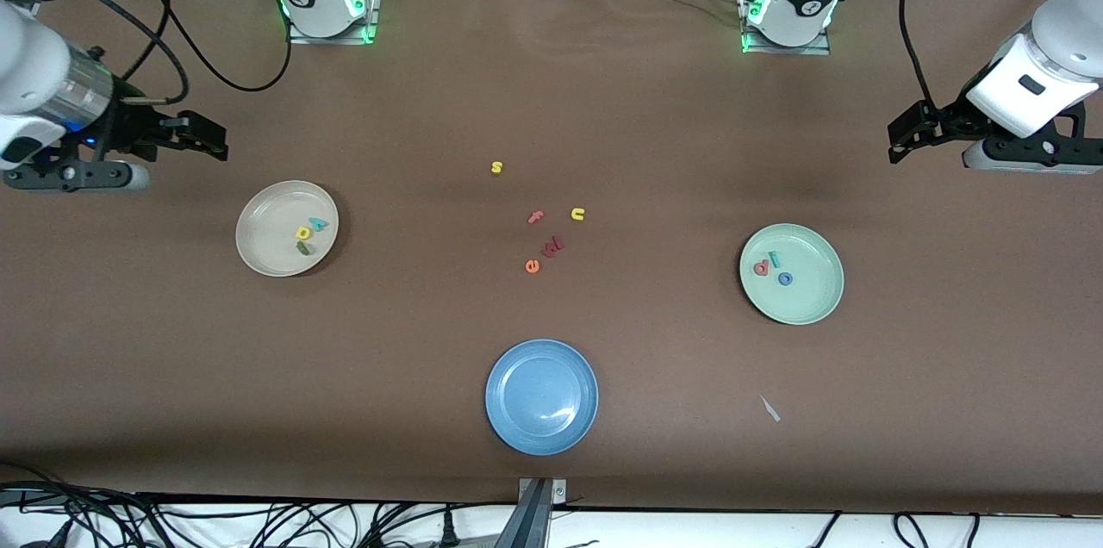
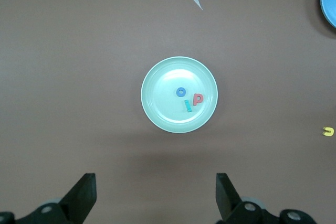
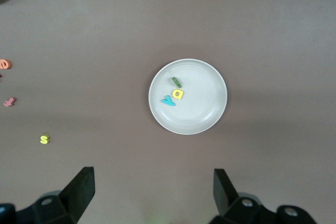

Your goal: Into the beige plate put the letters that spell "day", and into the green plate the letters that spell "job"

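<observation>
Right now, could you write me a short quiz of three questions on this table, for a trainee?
1. True or false: the blue plate holds letters.
2. Which plate holds the blue "o"? A) beige plate B) green plate C) blue plate
3. How many loose letters lie on the table between the plates?

Key:
1. False, it holds none.
2. B, beside the teal "i" and the pink letter.
3. Five: "s", "f", "u", "w", "e".
</observation>
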